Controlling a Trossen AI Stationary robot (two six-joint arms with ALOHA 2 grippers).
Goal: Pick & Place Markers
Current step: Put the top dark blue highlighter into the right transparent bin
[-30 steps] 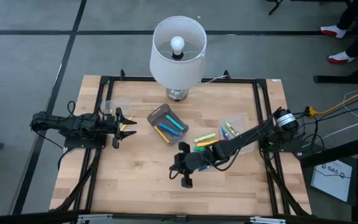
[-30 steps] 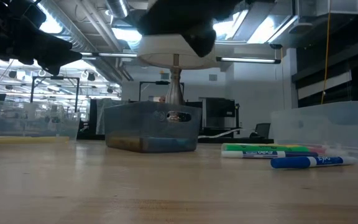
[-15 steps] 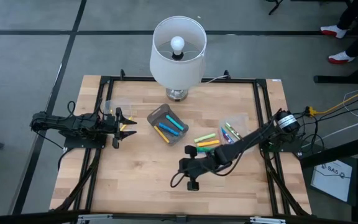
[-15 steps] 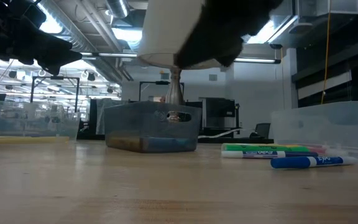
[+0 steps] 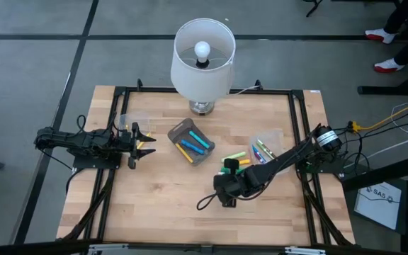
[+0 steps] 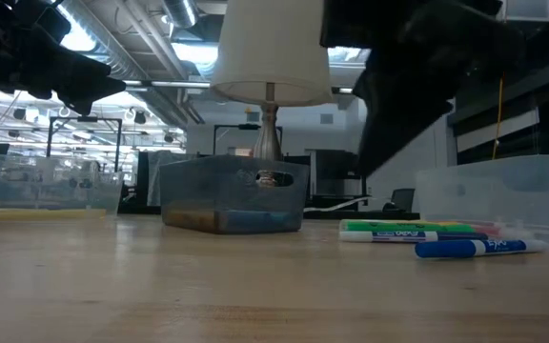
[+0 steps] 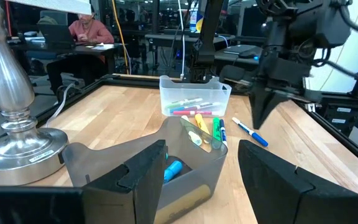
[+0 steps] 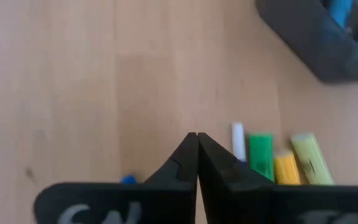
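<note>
While hanging above bare wood at the table [image 5: 154, 205] middle-front, right tool [image 8: 197, 146] with both fingers pressed together, tips meeting in a point, nothing between them. In the high view, right tool [image 5: 224, 196] just in front of the loose markers [image 5: 235, 160] lying on the table: yellow, orange and green side by side, a blue one [image 6: 472, 248] nearest the front in the low view. More markers in the dark bin [image 5: 190, 141] at table centre, blue and yellow among them, and others in the clear bin [image 5: 268, 145] on the right, close beside the loose group. Left tool [image 5: 142, 140] held off at the left edge of the table, near a small clear container [image 5: 129, 120], fingers [image 7: 143, 171] half open and empty in the left wrist view, dark bin [image 7: 166, 168] between them farther off. Behind the dark bin, a white-shaded lamp [image 5: 202, 58] at the table's rear. A person seated at a desk [image 7: 86, 31] in the room beyond.
</note>
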